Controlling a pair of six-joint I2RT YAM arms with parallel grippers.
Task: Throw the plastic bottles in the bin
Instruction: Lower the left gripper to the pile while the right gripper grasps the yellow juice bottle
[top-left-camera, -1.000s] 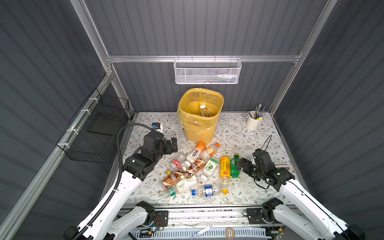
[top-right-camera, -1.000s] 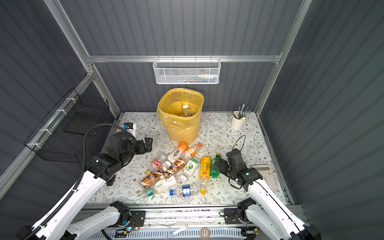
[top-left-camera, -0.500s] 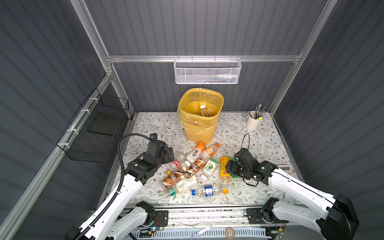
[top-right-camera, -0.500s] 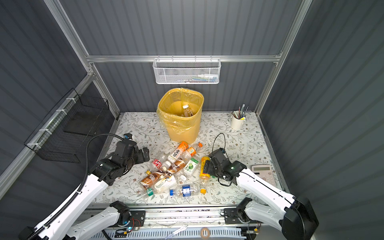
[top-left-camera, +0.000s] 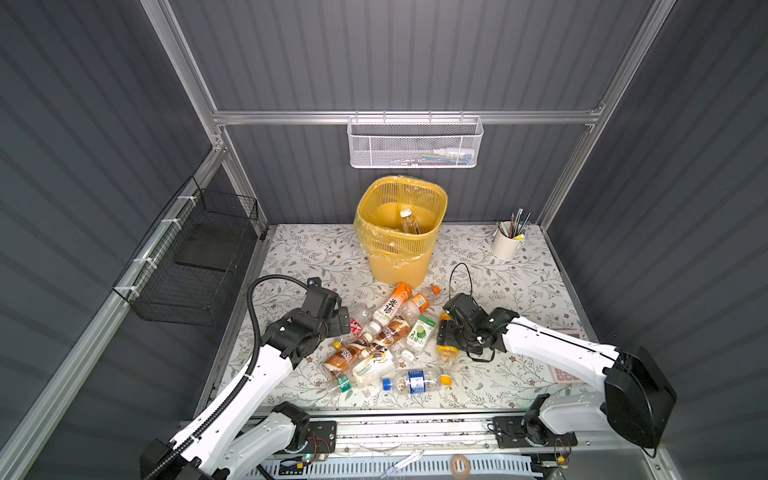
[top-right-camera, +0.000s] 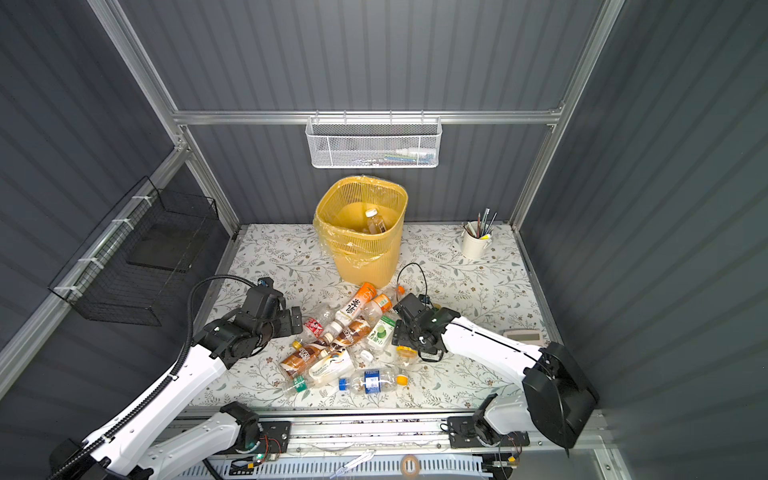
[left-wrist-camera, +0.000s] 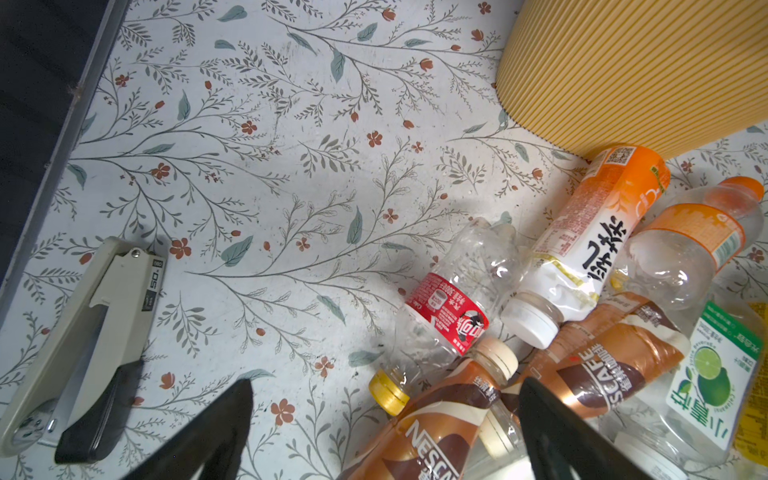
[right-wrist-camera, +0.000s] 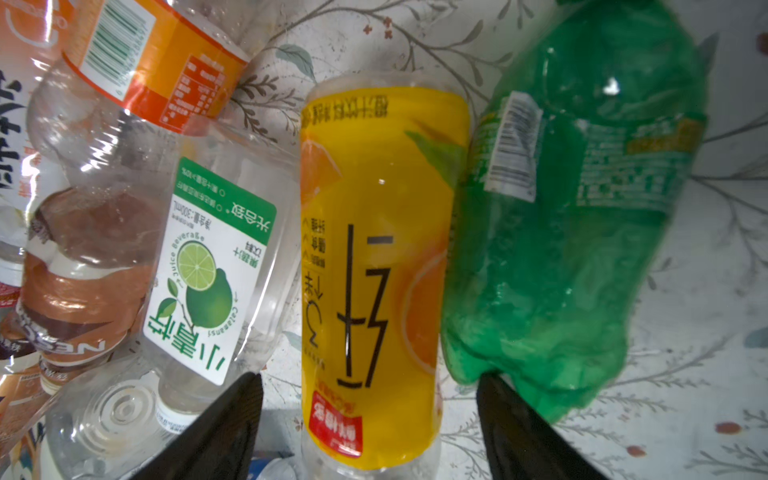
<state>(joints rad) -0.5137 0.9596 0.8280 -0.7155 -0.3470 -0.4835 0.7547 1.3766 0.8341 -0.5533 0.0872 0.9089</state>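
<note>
looking at a jumbled heap of plastic bottles (top-left-camera: 386, 336) lying on their sides mid-mat, just in front of the bin (top-left-camera: 399, 257); mostly clear and crumpled, with orange, brown, red, lime and blue labels; spotted a white-capped bottle (top-left-camera: 409, 222) already down inside that yellow lattice bin, leaning on the bagged wall; in the right wrist view, seeing a yellow orange-juice bottle (right-wrist-camera: 374, 249) wedged between a lime-label bottle (right-wrist-camera: 208, 270) and a squashed green bottle (right-wrist-camera: 561, 228); caught the right gripper (right-wrist-camera: 368, 378) with fingers spread astride the yellow one, a sliver of gap each side, so no pinch; noticed one fingertip right at the green bottle's edge; found the left gripper (left-wrist-camera: 386, 384) gaping wide over the neck of a nescafe bottle (left-wrist-camera: 436, 424), beside a red-label bottle (left-wrist-camera: 449, 307), holding nothing; room-wise, got plenty of bare floral mat (left-wrist-camera: 270, 166) left of the heap out to the metal side rail (left-wrist-camera: 64, 137), bar a grey stapler (left-wrist-camera: 83, 345) near it; open mat on the right too, toward the pen cup (top-left-camera: 505, 245) in the far corner and a calculator (top-right-camera: 521, 333) by the right edge; tight at the back though, with the orange tea bottle (left-wrist-camera: 590, 241) butting up to the bin's foot; blue-label bottle (top-left-camera: 415, 381) closest to the front rail (top-left-camera: 415, 415)
</note>
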